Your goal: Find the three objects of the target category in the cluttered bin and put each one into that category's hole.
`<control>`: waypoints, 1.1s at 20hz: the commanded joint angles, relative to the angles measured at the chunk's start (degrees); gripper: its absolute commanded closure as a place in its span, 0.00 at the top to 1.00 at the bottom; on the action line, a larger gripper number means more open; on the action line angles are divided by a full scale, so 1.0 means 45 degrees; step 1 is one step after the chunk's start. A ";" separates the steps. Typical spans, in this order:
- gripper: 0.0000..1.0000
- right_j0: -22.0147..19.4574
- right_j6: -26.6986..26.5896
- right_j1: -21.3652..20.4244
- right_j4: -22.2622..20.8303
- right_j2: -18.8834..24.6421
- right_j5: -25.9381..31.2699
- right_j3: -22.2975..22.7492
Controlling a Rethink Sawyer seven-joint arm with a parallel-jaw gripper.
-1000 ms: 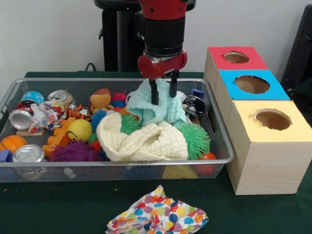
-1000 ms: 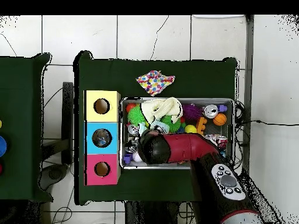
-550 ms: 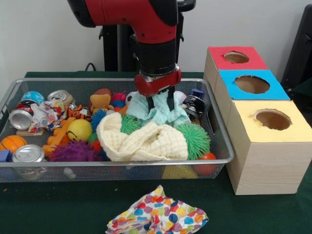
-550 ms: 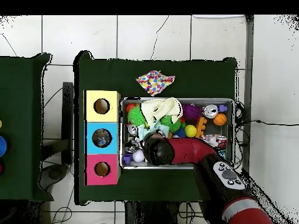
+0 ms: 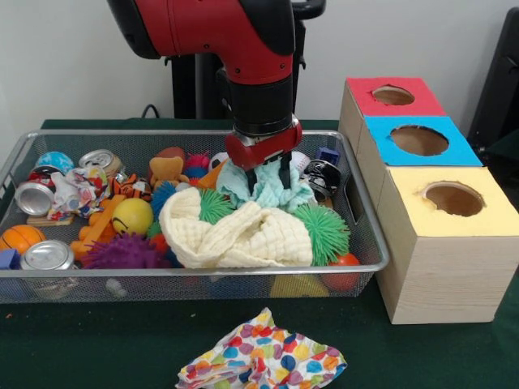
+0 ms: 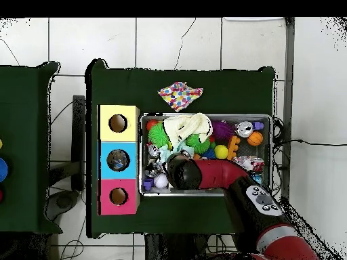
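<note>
1. Reaching down into the wire bin (image 5: 366, 243), the gripper (image 5: 268, 173) has its two dark fingers (image 5: 285, 168) spread open in the mint cloth (image 5: 272, 193), which is bunched up between and around them.
2. That mint cloth lies near the middle of the bin toward its back wall, touching the cream cloth (image 5: 243, 235) heaped just in front of it.
3. Two green spiky balls flank the cream cloth: one (image 5: 216, 206) tucked into its upper fold, a larger one (image 5: 323, 232) at its right end by the bin's right wall.
4. A patterned cloth (image 5: 263, 359) with coloured spots lies outside the bin on the green table (image 5: 97, 348), near the table's front edge.
5. The bin's left half holds a yellow ball (image 5: 132, 216), a purple spiky ball (image 5: 122, 253), an orange ball (image 5: 19, 237) and crushed cans (image 5: 47, 255) against the left wall.
6. Right of the bin stands a row of three boxes, each with a round hole on top: a yellow box (image 5: 451, 203) nearest the front, a blue box (image 5: 418, 140) in the middle, and a red box (image 5: 392, 96) at the back.
7. From overhead, the red arm (image 6: 217, 173) crosses the bin's rim and hides the gripper.
</note>
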 commanded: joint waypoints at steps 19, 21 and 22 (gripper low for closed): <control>1.00 -0.0453 0.0689 0.0451 -0.0871 -0.0002 0.0197 -0.0547; 1.00 -0.0561 0.0559 0.0430 -0.0864 0.0145 0.0272 -0.0509; 1.00 -0.0587 0.0517 0.0414 -0.0880 0.0172 0.0289 -0.0490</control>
